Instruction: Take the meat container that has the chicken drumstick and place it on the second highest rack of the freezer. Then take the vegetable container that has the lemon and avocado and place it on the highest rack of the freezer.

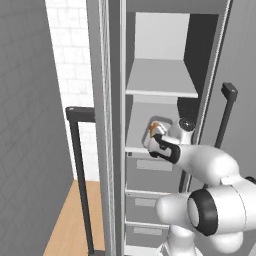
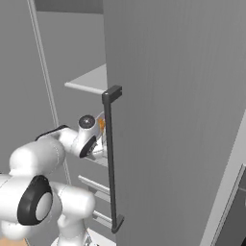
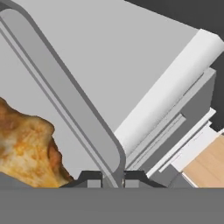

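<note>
Inside the open freezer (image 1: 160, 75), at the lower of its two flat shelves, my gripper (image 3: 113, 177) is clamped on the rim of the meat container (image 3: 65, 100). The two finger tips sit together with the grey wall pinched between them. The chicken drumstick (image 3: 26, 148) lies inside the container, golden-brown and lumpy, just beside my fingers.

From the left base view, the container (image 1: 154, 132) sits at the front edge of that lower shelf, with my wrist right in front of it; a fleck of orange shows in it. The highest rack (image 1: 161, 80) is above, well apart from the container. Grey drawers (image 1: 152, 172) stack below.

From the right base view, the freezer door (image 2: 178, 120) stands open with its long dark bar handle (image 2: 111, 158) in front of the container; whether the container's base touches the shelf, I cannot tell.
</note>
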### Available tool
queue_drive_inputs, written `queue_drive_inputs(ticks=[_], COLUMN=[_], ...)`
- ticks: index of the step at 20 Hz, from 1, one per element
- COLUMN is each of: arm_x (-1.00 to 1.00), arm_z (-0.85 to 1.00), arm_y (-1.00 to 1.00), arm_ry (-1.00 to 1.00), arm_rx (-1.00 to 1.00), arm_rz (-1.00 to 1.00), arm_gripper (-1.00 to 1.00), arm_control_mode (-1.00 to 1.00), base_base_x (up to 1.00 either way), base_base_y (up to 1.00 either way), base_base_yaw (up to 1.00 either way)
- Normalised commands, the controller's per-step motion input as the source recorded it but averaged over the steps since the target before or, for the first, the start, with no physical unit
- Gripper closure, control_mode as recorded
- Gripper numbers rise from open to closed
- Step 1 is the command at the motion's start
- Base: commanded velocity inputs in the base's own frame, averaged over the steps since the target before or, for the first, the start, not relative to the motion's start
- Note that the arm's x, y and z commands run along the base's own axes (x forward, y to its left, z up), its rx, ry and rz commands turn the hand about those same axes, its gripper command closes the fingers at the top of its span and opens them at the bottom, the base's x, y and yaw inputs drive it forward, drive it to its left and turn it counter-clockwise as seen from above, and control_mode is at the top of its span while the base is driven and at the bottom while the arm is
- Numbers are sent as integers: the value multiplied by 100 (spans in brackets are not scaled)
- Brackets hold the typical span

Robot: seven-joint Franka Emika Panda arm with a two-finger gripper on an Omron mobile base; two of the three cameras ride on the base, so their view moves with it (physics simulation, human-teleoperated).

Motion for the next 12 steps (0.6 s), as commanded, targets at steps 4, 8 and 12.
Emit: queue_drive_inputs(ticks=[4, 8, 12], arm_x=[25, 32, 45], arm_z=[0, -2, -22], arm_y=[0, -2, -5], arm_ry=[-1, -3, -3], arm_rx=[0, 0, 0], arm_rz=[0, 0, 0], arm_gripper=[100, 100, 100], arm_control_mode=[-100, -100, -100], base_base_x=[0, 0, 0], base_base_y=[0, 0, 0], base_base_yaw=[0, 0, 0])
